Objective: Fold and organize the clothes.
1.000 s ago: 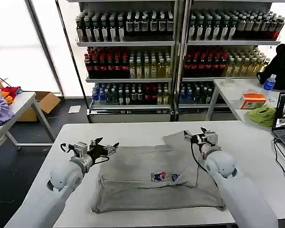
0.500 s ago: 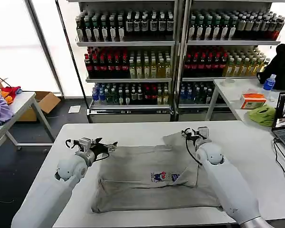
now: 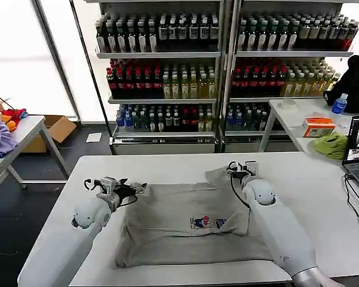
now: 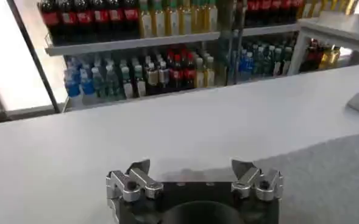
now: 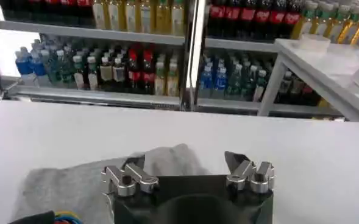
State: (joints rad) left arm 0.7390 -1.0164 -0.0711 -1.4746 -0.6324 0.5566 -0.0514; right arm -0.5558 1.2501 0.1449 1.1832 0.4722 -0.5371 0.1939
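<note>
The left gripper (image 3: pixel 133 189) is spread at the grey shirt's (image 3: pixel 185 224) left edge. The right gripper (image 3: pixel 239 167), also spread, is apparently just above its far sleeve.

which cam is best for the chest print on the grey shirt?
Head view: the chest print lies in full sight on the grey shirt, between the left tool and the right tool. The right wrist view catches none of the print; the left wrist view shows just grey fabric.
</note>
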